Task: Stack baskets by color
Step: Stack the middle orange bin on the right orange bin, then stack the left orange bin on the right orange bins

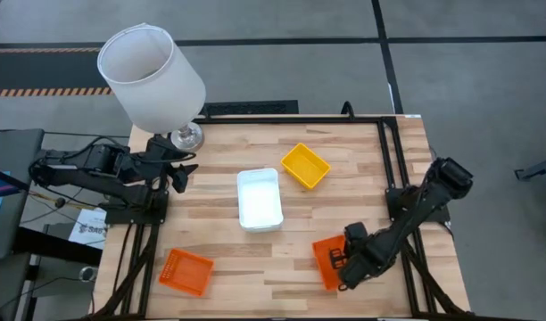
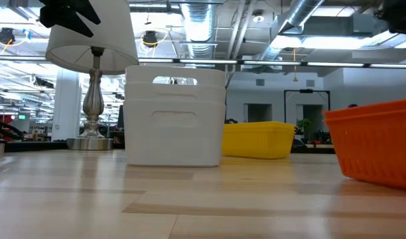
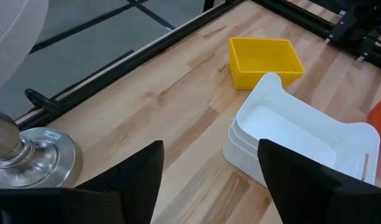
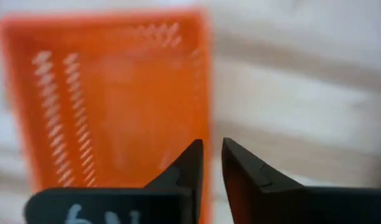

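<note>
A stack of white baskets (image 1: 260,198) stands mid-table, with a yellow basket (image 1: 306,166) just behind it toward the far right. One orange basket (image 1: 186,271) lies near the front left corner. Another orange basket (image 1: 325,259) lies near the front right, under my right gripper (image 1: 343,260). That gripper points down with its fingertips (image 4: 213,163) a narrow gap apart, one on each side of the basket's long side wall (image 4: 205,118). My left gripper (image 1: 178,175) hangs open beside the lamp's base, holding nothing. My right gripper has just let go of the orange basket and is moving away from it, one finger (image 4: 189,163) inside its long side wall (image 4: 206,134) and one finger (image 4: 241,169) outside. The view is blurred, so I cannot tell whether either finger touches the wall. The basket's bottom lies on the table.
A lamp with a large white shade (image 1: 151,75) and metal base (image 1: 187,136) stands at the far left corner. Black frame rails (image 1: 391,152) run along the table's far and right edges. Bare wood lies between the white stack and the front edge.
</note>
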